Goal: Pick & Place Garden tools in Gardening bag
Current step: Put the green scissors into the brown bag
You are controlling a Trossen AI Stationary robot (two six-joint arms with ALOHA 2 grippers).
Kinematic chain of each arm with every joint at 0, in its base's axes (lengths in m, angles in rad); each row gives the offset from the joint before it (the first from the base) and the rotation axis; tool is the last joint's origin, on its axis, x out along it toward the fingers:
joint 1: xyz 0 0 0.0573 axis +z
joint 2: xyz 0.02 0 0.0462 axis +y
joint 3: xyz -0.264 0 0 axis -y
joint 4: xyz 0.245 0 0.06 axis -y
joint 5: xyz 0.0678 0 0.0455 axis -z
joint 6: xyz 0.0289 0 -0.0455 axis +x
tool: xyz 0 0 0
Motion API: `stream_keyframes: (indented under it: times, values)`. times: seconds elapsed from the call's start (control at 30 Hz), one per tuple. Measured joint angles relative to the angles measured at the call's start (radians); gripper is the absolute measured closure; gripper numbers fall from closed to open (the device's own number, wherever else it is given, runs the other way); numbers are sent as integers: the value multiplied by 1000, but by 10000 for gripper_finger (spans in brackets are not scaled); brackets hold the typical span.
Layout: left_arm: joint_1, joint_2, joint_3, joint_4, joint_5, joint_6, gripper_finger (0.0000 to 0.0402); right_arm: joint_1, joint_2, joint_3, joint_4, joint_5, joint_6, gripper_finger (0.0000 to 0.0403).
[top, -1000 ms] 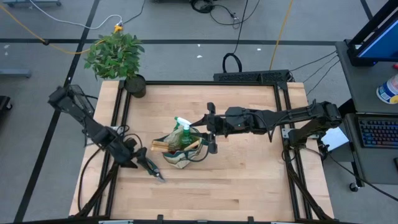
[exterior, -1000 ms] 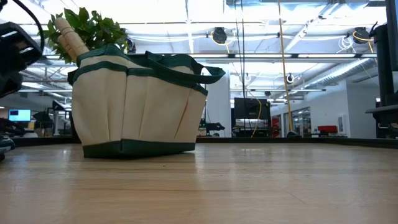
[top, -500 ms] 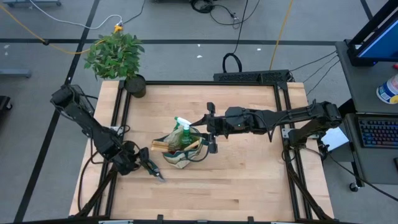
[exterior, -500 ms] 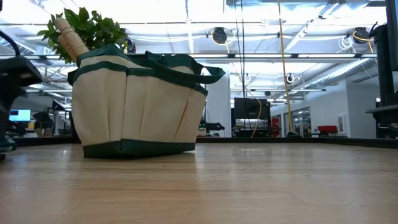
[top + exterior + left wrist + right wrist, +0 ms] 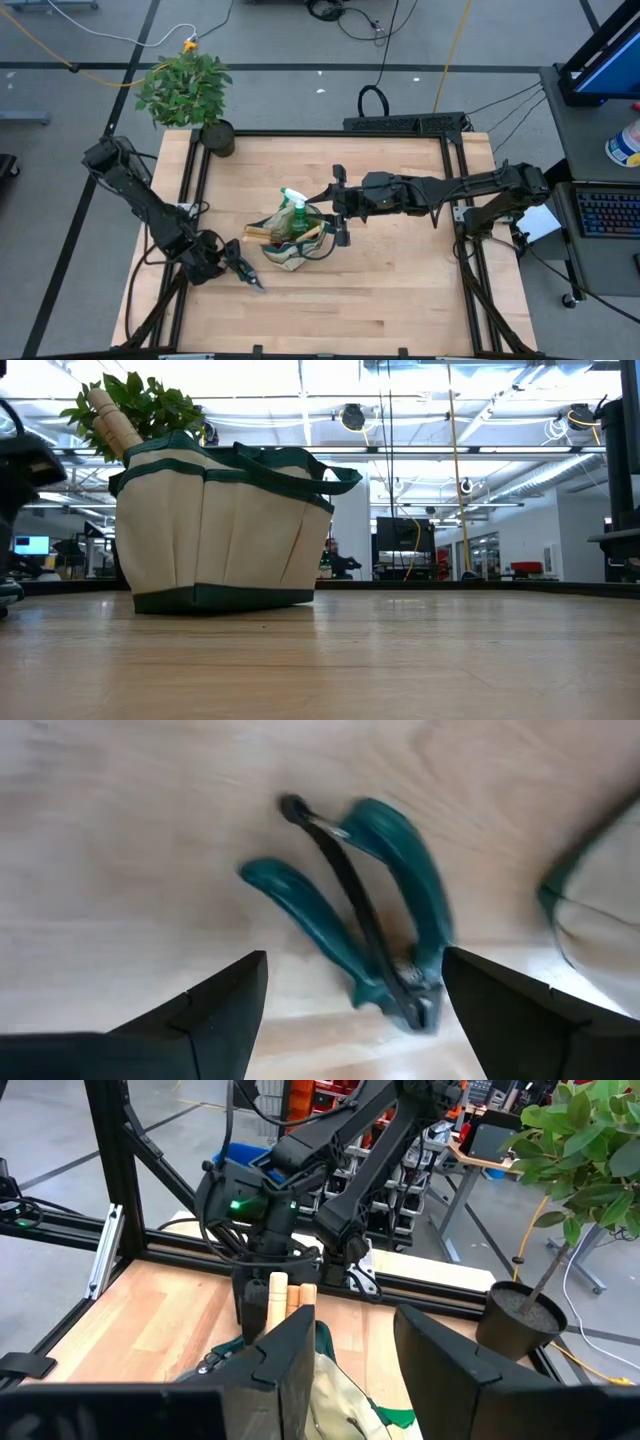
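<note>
The beige gardening bag (image 5: 290, 243) with dark green trim stands on its base near the table's middle; it also shows in the low view (image 5: 220, 525). In it stand a green spray bottle (image 5: 293, 207) and wooden tool handles (image 5: 285, 1294). Pruning shears with teal handles (image 5: 362, 910) lie flat on the table left of the bag (image 5: 250, 277). My left gripper (image 5: 352, 960) is open just above the shears, one finger on either side, touching nothing. My right gripper (image 5: 355, 1325) is open and empty, hovering at the bag's right side (image 5: 338, 215).
A potted green plant (image 5: 190, 95) stands at the table's far left corner. A black frame rail (image 5: 320, 134) runs round the table's edges. Bare wood lies to the near side and right of the bag.
My left arm has lowered and turned its gripper a little, and it stays over the shears. The shears, the bag and my right gripper have kept still.
</note>
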Motion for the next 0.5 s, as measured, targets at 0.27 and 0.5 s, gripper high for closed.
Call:
stream_keyframes:
  times: [0.27,0.5]
  values:
    - [-21,11,74,-94,22,5,94,0,0,0,0,0,0,273]
    - [-61,103,75,-106,76,-93,94,0,0,0,0,0,0,273]
